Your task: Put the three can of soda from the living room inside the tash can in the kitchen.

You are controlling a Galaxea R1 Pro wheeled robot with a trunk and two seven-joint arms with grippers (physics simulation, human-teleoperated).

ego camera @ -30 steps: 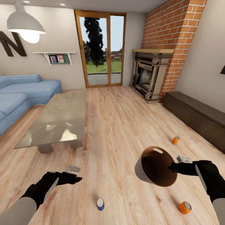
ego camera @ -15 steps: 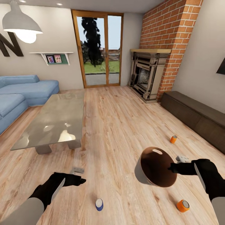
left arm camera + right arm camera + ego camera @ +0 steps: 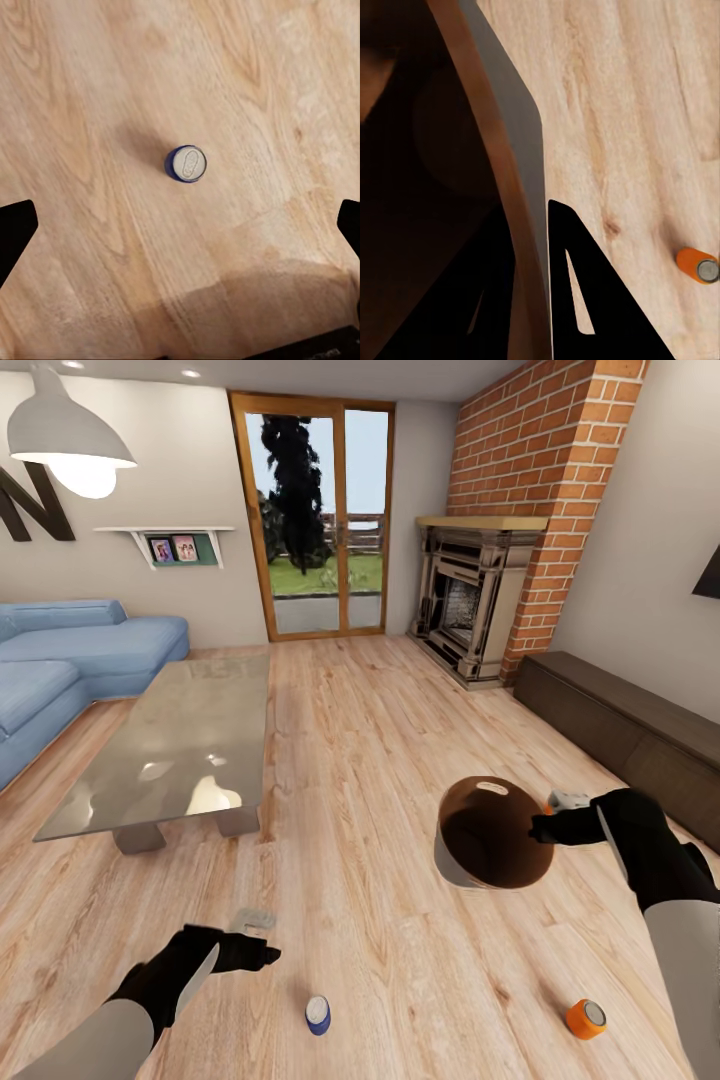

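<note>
- Setting: living room, wooden floor (image 3: 380, 760). Blue sofa (image 3: 70, 660) and glass coffee table (image 3: 170, 745) on the robot's left, brick fireplace (image 3: 480, 610) ahead, long dark cabinet (image 3: 620, 730) along the right wall.
- Right gripper (image 3: 540, 830) held the trash can (image 3: 487, 847) by its rim, one of the fingers (image 3: 585, 300) outside the grey wall and the other inside against the brown lining, clamped on the wall between them. The bin hung clear of the floor, tipped so its mouth faced the head camera. Judgement: carried here so the cans can be dropped in on the spot, rather than ferried one by one.
- Left gripper (image 3: 262, 956) hovered low over the floor with nothing in it; the fingers (image 3: 15, 232) stood wide apart at the wrist frame's edges.
- Blue can (image 3: 318, 1015) stood upright on the floor just beside the left gripper, near the middle of the left wrist view (image 3: 186, 163). Judgement: the arm was lined up above it for a top-down pick.
- One orange can (image 3: 586, 1018) stood upright on the floor near the right arm, also seen in the right wrist view (image 3: 699, 266).
- A sliver of orange at the bin's far edge may be the third can; too hidden to be sure.
- No can in the bin yet, as far as its dark interior showed.
</note>
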